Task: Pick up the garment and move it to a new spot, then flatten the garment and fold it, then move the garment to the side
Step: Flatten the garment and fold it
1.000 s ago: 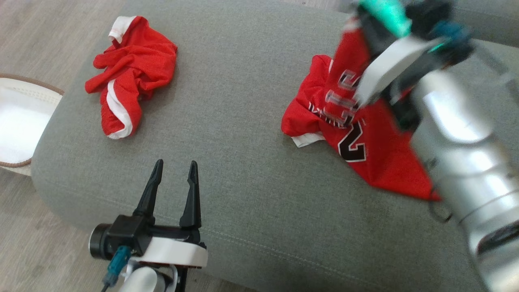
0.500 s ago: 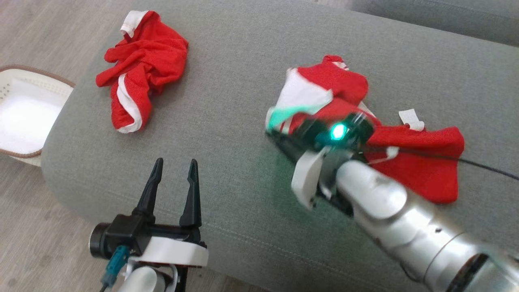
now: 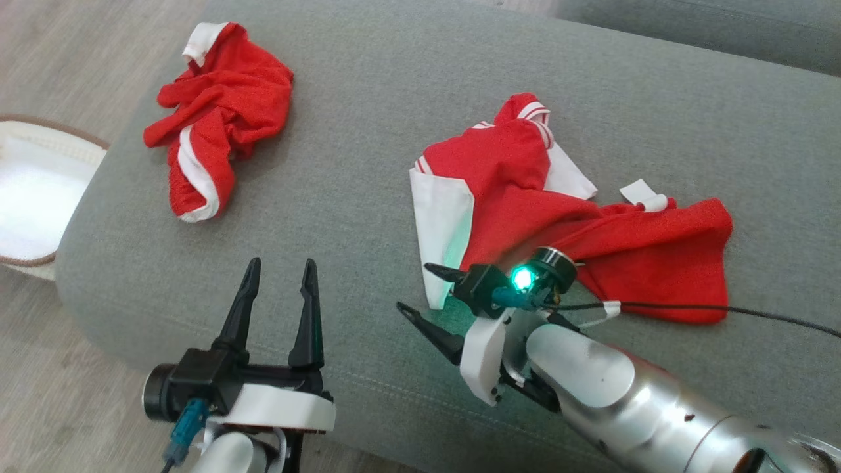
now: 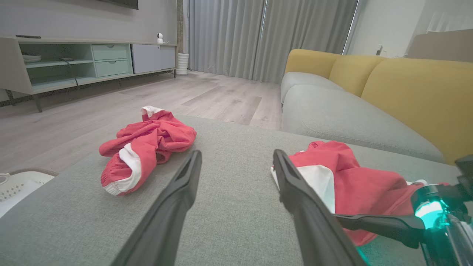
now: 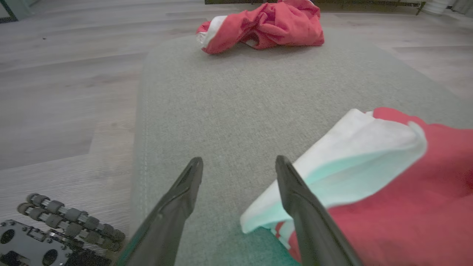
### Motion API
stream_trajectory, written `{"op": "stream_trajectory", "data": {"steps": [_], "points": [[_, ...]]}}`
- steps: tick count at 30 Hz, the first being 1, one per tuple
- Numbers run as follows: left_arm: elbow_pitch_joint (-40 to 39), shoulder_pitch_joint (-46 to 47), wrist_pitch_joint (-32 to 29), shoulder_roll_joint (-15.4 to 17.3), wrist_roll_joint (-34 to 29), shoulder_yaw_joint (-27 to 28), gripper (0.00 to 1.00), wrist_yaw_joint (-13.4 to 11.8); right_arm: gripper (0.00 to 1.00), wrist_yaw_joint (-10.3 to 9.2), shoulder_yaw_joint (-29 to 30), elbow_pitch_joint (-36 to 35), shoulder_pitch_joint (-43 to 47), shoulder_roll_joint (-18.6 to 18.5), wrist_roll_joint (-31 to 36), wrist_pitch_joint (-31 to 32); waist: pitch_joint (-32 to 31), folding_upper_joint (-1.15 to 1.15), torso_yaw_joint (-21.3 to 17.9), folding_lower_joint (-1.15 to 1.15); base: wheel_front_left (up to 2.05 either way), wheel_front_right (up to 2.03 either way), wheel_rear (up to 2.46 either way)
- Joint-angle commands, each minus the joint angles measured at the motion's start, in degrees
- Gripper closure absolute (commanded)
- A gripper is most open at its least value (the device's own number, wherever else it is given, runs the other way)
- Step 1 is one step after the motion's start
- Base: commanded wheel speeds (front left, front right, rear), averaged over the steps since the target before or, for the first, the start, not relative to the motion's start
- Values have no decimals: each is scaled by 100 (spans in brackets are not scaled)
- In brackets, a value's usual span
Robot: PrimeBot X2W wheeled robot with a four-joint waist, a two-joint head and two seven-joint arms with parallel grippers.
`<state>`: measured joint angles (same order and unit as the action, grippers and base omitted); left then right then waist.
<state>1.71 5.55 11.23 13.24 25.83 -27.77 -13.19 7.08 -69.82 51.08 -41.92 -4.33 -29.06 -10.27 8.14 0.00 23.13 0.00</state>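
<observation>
The garment [image 3: 525, 197], a red jersey with white panels, lies crumpled on the right half of the grey cushion [image 3: 368, 98]. My right gripper [image 3: 414, 287] stands open just off the jersey's near-left white corner, fingers pointing left, holding nothing. In the right wrist view the gripper [image 5: 239, 160] has its right finger at the edge of the white flap of the garment [image 5: 388, 177]. My left gripper [image 3: 280, 266] is open and empty over the cushion's near-left part. The left wrist view shows that gripper [image 4: 237, 155] pointing between the two red heaps, with the garment [image 4: 354, 181] to its right.
A second red and white garment [image 3: 217, 115] lies bunched at the cushion's far left. A white basket [image 3: 33, 197] stands on the wooden floor left of the cushion. A black cable [image 3: 723, 307] runs over the jersey's near edge. A grey and yellow sofa [image 4: 369, 103] lies beyond.
My right arm came down from high at the right with the jersey, then its gripper opened and let go. The jersey now lies on the cushion. The left arm stayed put.
</observation>
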Motion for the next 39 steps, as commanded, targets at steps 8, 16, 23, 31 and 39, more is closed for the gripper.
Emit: {"op": "stream_trajectory", "data": {"steps": [8, 16, 23, 31, 39], "points": [[-189, 96, 15, 136, 24, 197, 0, -104, 0, 41, 847, -251, -94, 145, -63, -395, -110, 0, -233, 0, 0, 0, 0], [-222, 131, -18, 128, 24, 103, 0, -63, 0, 41, 1901, 441, -296, 145, 422, -451, -58, 0, -39, 0, 0, 0, 0], [-157, 178, 5, 86, 38, 34, 0, -37, 0, 41, 2330, 984, -464, 145, 900, -453, 57, 0, 491, 0, 0, 0, 0], [-116, 165, 41, 59, 60, -14, 0, -32, 11, 41, 2590, 1549, -548, 145, 1135, -263, 85, 0, 809, 0, 0, 0, 0], [-88, 143, 91, 52, 84, -23, 0, -36, 100, 41, 2684, 1604, -569, 145, 1277, -202, 122, 0, 854, 0, 0, 0, 0]]}}
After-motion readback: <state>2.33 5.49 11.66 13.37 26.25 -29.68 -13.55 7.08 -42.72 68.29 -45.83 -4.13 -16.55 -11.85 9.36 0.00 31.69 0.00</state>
